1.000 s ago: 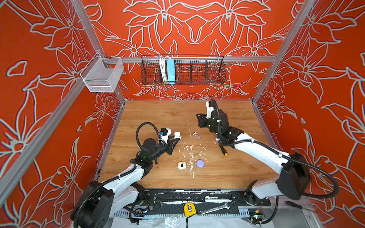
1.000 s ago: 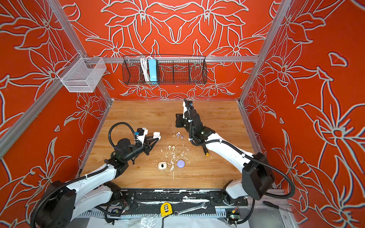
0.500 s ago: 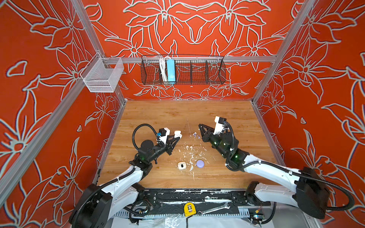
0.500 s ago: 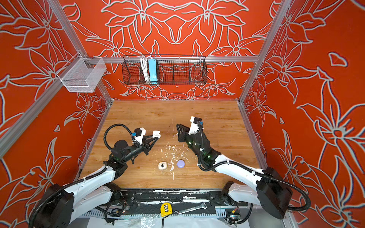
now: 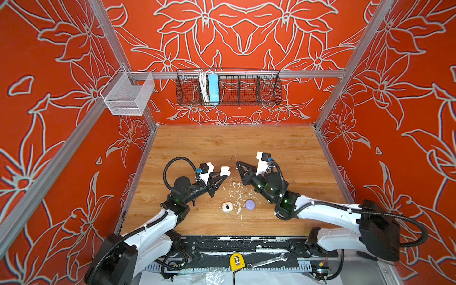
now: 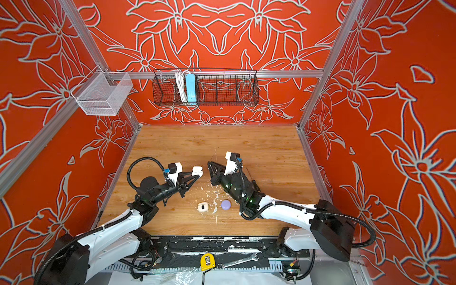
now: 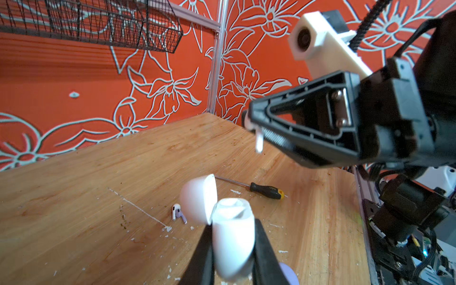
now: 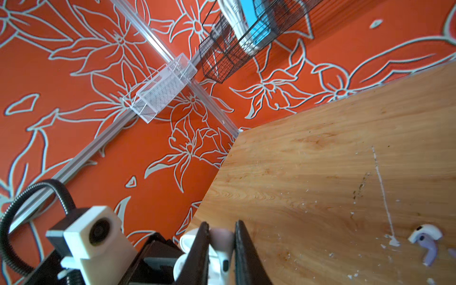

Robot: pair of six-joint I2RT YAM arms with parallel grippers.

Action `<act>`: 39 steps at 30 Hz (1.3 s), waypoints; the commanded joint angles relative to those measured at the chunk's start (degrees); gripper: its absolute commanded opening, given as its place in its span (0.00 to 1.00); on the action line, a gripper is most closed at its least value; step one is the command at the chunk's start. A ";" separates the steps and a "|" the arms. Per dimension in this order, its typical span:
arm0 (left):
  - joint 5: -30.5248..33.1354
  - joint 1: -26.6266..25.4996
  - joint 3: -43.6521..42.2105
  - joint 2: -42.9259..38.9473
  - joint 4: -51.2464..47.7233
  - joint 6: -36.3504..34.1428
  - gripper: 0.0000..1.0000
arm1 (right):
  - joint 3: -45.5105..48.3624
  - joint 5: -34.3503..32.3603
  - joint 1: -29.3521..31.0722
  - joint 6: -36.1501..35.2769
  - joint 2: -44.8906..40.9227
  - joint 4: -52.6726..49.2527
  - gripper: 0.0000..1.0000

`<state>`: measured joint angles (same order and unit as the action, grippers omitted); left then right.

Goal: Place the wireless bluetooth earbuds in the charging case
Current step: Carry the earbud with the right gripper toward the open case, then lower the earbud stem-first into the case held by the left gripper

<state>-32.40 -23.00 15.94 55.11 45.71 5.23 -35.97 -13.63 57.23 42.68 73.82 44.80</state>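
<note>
Left tool (image 5: 222, 176): jaws closed on the body of the white charging case (image 7: 233, 237), held up off the tabletop (image 5: 283, 148). Lid (image 7: 197, 197) is hinged back. The mouth of the case is open, facing up and toward my right tool.

Right tool (image 5: 238, 164): jaws pinched shut on a white earbud (image 7: 258, 142) by its head. The stem hangs out below the tips, pointing down at the tabletop.

Key relation: in both top views the two tool tips face each other across a small clear gap, not touching. In the left wrist view the earbud is higher off the tabletop than the case mouth and farther from my left wrist, so it is not yet over the opening. The stem axis looks roughly in line with the way the socket opens. I judge that little re-tilting is needed, and the error to close is sideways offset plus height. The right tool carries the small part, so it should make the approach while the left only steadies the case.

I cannot tell which socket is free, because the inside of the case is blurred.

Elsewhere: a lavender earbud (image 7: 179, 216) lies on the tabletop just beyond the lid, apart from both tools. A cream case (image 5: 226, 206) and a lavender case (image 5: 250, 204) sit on the tabletop nearer my base
</note>
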 commanded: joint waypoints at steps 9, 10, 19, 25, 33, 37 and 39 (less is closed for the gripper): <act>-1.52 -1.07 2.41 -2.03 -2.12 -2.40 0.00 | -3.28 -5.98 6.73 -4.90 2.99 4.78 0.12; -1.52 -1.08 2.46 -1.86 -2.08 -2.36 0.00 | -3.53 -6.11 6.75 -5.10 3.16 4.36 0.12; -2.30 -1.43 3.40 -1.06 -3.22 -2.69 0.00 | -4.02 -8.46 6.93 -7.13 3.11 3.87 0.12; -2.20 -1.74 3.42 -1.59 -3.69 -3.13 0.00 | -4.65 -8.65 6.92 -7.47 3.81 3.86 0.12; -1.61 -1.87 3.38 -2.91 -4.45 -3.39 0.00 | -6.11 -6.78 6.93 -6.81 5.62 2.93 0.12; 0.22 -1.96 2.89 -4.44 -5.02 -3.56 0.00 | -5.98 -7.23 6.93 -6.75 5.75 2.93 0.12; 1.47 -1.96 2.22 -5.38 -4.92 -3.56 0.00 | -6.01 -7.12 6.88 -6.73 5.65 2.93 0.12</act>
<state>-32.51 -24.49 18.00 51.44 39.88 2.50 -40.47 -20.56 63.86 35.86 79.22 47.48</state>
